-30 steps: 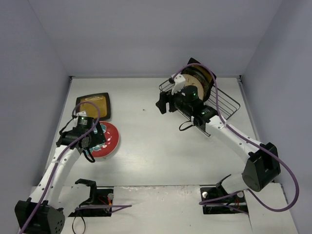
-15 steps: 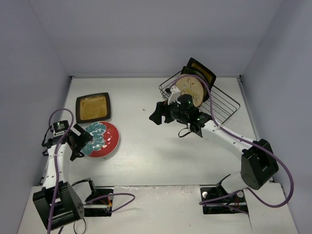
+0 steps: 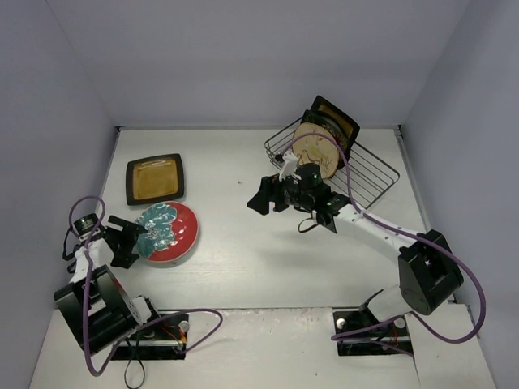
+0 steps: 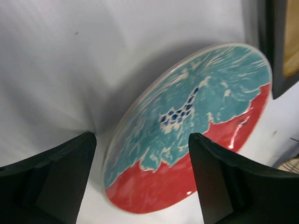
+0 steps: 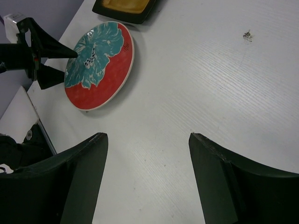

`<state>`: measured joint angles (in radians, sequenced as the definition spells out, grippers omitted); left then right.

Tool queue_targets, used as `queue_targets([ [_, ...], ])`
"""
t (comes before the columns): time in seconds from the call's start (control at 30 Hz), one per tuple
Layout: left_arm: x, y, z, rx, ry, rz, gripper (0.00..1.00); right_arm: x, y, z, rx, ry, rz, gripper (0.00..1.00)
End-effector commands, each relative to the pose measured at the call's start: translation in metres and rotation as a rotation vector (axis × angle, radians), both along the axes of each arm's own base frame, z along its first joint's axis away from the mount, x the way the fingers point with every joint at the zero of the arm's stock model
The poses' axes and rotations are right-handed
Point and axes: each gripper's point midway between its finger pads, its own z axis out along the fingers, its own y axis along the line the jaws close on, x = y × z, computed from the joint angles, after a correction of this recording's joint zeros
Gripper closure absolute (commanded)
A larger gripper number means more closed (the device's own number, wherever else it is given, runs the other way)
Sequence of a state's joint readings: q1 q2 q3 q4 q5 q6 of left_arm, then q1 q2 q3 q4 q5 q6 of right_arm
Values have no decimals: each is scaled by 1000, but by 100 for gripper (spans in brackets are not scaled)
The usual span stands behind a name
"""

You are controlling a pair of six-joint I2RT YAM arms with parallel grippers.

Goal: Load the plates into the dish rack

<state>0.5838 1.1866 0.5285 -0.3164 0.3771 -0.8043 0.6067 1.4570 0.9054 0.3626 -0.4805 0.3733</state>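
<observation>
Moved: the left arm has folded back toward its base over the last second, taking the left pincer [image 3: 134, 241] from above the red-teal plate [image 3: 170, 231] to its left rim; the right arm has drawn away from the dish rack [image 3: 377, 174] toward mid-table.
Left pincer: spread wide and holding nothing, level with the plate's edge, apparently lined up to take the rim from the side.
Right pincer: the right pincer [image 3: 261, 194] is also wide and empty, hanging over bare table and facing the red-teal plate.
Racked: the cream plate [image 3: 318, 150] stands on edge between the dividers, with the racked amber plate [image 3: 336, 120] upright behind it.
Waiting: the red-teal plate lies flat, with the loose amber plate [image 3: 154, 179] just beyond it.
Table: the table [image 3: 243, 259] is white and faintly grained, with a dark speck [image 5: 246, 35].
Room: plain pale walls [image 3: 243, 65] on three sides.
</observation>
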Motion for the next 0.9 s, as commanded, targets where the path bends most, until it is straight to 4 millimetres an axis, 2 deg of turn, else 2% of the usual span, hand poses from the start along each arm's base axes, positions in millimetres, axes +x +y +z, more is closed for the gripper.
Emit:
queue_targets([
  [0.0,19,6,-7,-6,-36,-34,25,8,3,34,85,-93,6,29],
  [0.1,21,-14,-19,-80,-18,-117,33,11,-2,34,82,-97,-8,29],
  [0.2,21,-36,-26,-75,19,-216,36,12,-7,34,77,-100,-23,29],
  [0.23,21,-54,-27,-65,32,-289,37,13,-8,35,78,-103,-26,29],
  [0.43,13,-101,-36,-93,21,-436,43,12,-18,35,70,-102,-58,29],
  [0.6,7,-124,-42,-112,-11,-484,43,9,-24,26,55,-83,-78,29],
  [0.63,14,-125,-41,-106,-54,-484,43,9,-26,22,52,-74,-84,29],
  [0.77,18,-133,-47,-144,-111,-469,43,7,-26,12,58,-42,-91,29],
  [0.87,23,-138,-50,-167,-145,-466,50,5,-25,4,62,-16,-85,30],
])
